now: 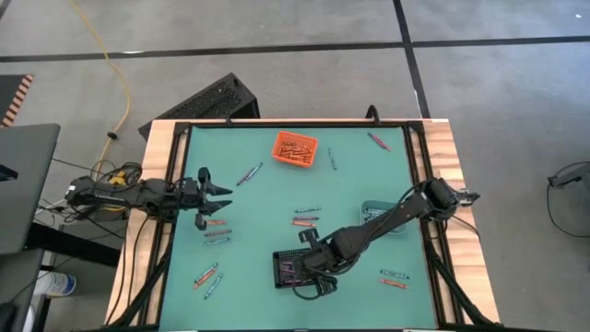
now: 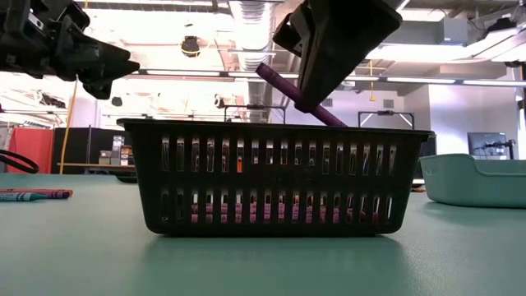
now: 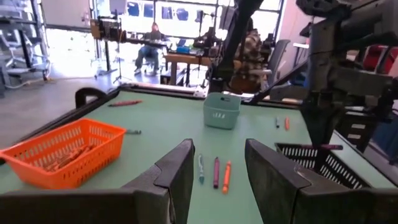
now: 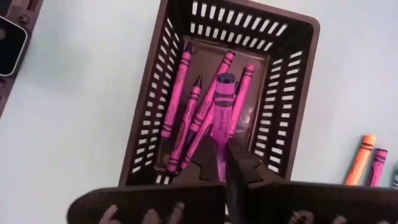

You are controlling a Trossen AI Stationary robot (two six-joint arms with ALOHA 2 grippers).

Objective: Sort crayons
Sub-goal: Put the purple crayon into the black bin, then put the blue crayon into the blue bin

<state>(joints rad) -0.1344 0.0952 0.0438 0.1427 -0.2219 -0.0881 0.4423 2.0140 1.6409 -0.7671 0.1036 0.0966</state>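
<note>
My left gripper (image 1: 224, 196) hangs open and empty over loose crayons (image 1: 216, 231) at the mat's left side. My right gripper (image 4: 225, 163) pinches a purple crayon (image 4: 222, 109) between its fingertips, tilted just above the black bin (image 4: 292, 124), where pink crayons (image 4: 176, 106) lie.

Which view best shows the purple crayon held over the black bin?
The right wrist view: the purple crayon is pinched by the right gripper above the black bin. Low view shows it slanted; left wrist, small; high view hides it.
</note>
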